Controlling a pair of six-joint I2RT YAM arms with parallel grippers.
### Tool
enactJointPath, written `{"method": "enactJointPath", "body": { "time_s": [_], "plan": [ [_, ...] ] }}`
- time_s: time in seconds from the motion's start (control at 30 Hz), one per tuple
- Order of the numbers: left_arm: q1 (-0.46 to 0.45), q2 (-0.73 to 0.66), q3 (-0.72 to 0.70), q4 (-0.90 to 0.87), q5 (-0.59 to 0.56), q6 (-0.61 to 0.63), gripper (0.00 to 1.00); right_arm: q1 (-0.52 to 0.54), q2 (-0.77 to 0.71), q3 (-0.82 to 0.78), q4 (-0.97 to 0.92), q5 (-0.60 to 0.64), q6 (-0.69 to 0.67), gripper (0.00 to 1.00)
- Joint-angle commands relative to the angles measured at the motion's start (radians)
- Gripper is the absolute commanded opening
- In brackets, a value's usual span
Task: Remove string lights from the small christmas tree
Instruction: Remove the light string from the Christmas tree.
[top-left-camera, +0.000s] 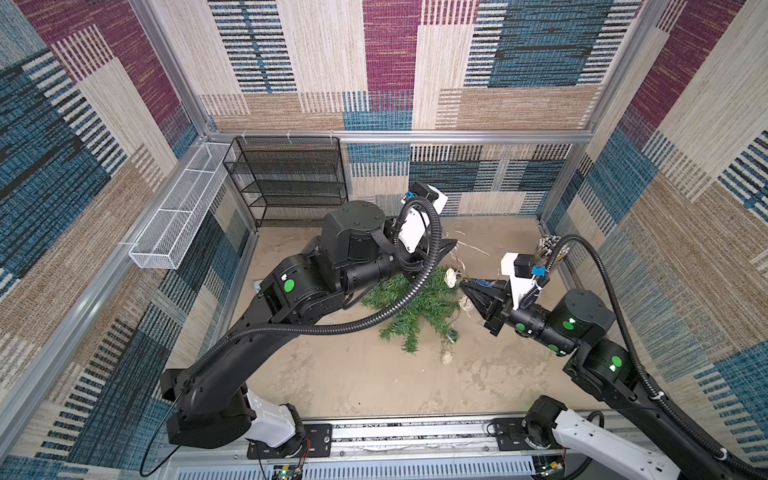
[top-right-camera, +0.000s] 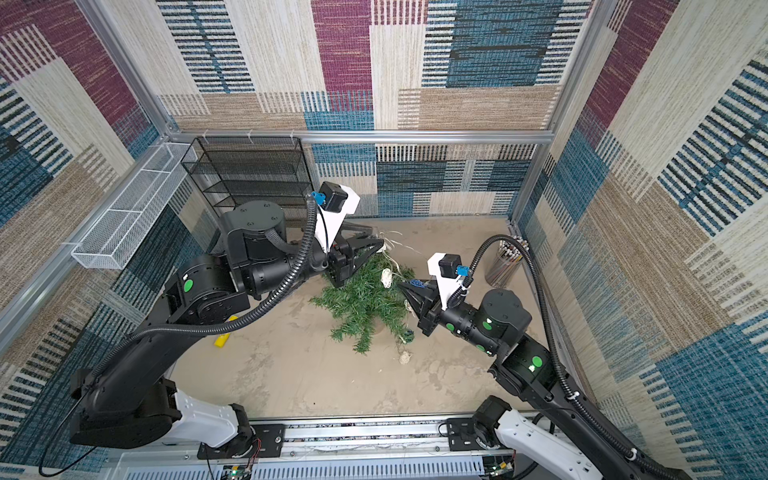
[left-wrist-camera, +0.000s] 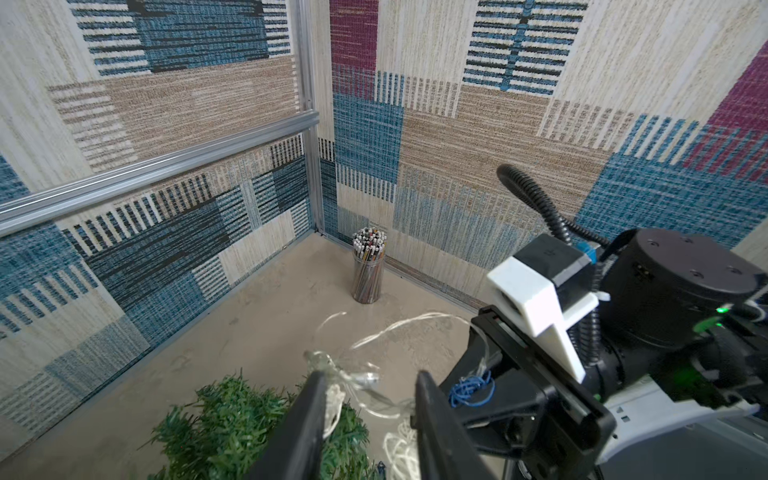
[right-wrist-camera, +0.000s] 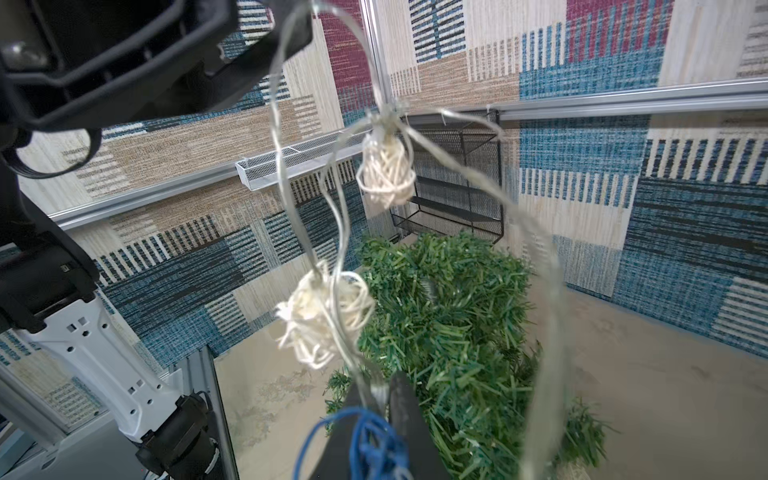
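The small christmas tree (top-left-camera: 419, 307) (top-right-camera: 365, 303) stands upright on the sandy floor, green branches spread out. The string lights (right-wrist-camera: 386, 170) are a pale wire with cream woven balls; one ball (top-left-camera: 446, 357) rests on the floor by the tree. My right gripper (right-wrist-camera: 380, 390) (top-left-camera: 463, 286) is shut on the wire beside the tree, with a blue ball (right-wrist-camera: 365, 440) tangled on its fingers. My left gripper (left-wrist-camera: 370, 386) (top-right-camera: 374, 243) hangs open above the tree's far side. The wire is draped over one of the left gripper's fingers (left-wrist-camera: 311, 399) and runs loose between them.
A clear cup of coloured pencils (top-left-camera: 550, 245) (left-wrist-camera: 368, 270) stands in the far right corner. A black mesh shelf (top-left-camera: 291, 178) sits against the back wall and a white mesh basket (top-left-camera: 183, 212) hangs on the left rail. A yellow object (top-right-camera: 222, 338) lies under the left arm.
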Motion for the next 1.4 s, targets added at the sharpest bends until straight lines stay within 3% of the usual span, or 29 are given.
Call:
{"method": "enactJointPath", "body": {
  "time_s": [0.0,0.1,0.27,0.5,0.73,1.17,1.37],
  "plan": [
    [0.0,-0.033,-0.032,0.024,-0.072,0.026,0.61,-0.034,0.005,0.018,-0.05,0.028,-0.013,0.0],
    [-0.001,-0.068,-0.074,0.035,-0.114,0.026,0.76,-0.086,0.016,0.027,-0.087,0.022,-0.012,0.0],
    [0.002,-0.129,-0.144,0.042,-0.199,0.021,0.84,-0.197,0.031,0.055,-0.126,-0.005,-0.005,0.0],
    [0.028,-0.184,-0.224,0.016,-0.279,0.036,0.86,-0.384,0.088,0.156,-0.144,-0.032,-0.024,0.0],
    [0.096,-0.128,-0.213,-0.061,-0.289,0.053,0.87,-0.546,0.243,0.344,-0.132,-0.085,-0.013,0.0],
    [0.126,-0.098,-0.272,-0.062,-0.275,0.029,0.87,-0.663,0.305,0.352,-0.037,-0.101,-0.03,0.0],
    [0.148,-0.014,-0.195,-0.055,-0.273,0.015,0.87,-0.73,0.333,0.389,-0.061,-0.111,-0.044,0.0]
  ]
}}
